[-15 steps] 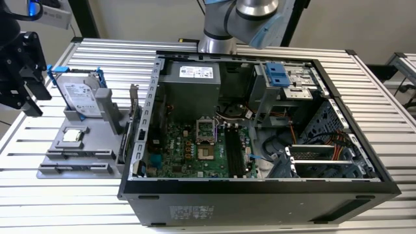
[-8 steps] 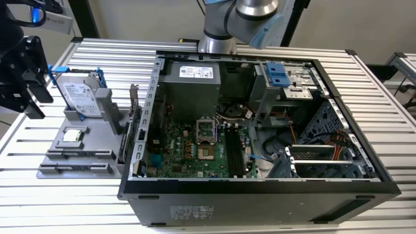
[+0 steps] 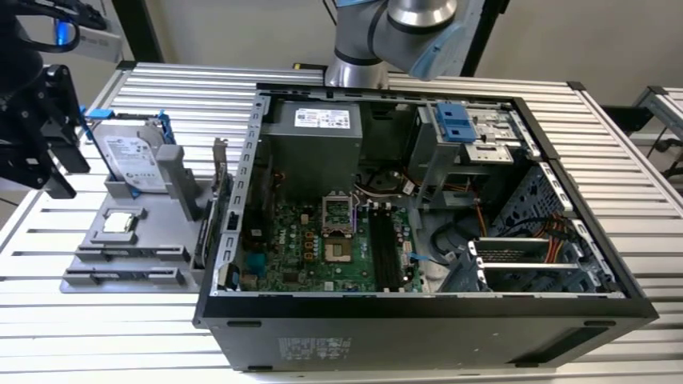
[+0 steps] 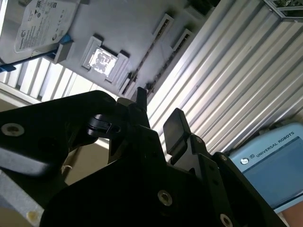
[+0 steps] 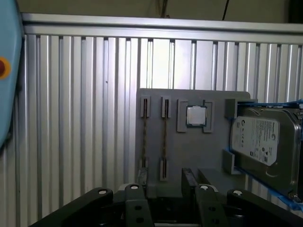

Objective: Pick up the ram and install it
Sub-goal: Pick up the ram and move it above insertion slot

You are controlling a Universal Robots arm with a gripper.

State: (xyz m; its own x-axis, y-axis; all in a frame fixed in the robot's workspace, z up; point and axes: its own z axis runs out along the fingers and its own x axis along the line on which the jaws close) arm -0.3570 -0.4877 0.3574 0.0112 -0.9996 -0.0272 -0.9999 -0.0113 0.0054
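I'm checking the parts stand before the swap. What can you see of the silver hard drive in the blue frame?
The silver metal hard drive is a flat rectangular box with a white printed label on its broad face and blue plastic rails along its edges. It stands on edge, tilted, seated in a raised bracket of the grey plastic holder. The holder lies on the slatted metal table, at the exterior view's left of the open black computer case. Only the holder is seen touching the drive.

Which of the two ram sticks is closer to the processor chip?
The ram stick in the slot beside the processor chip; the other stick stands one slot farther out.
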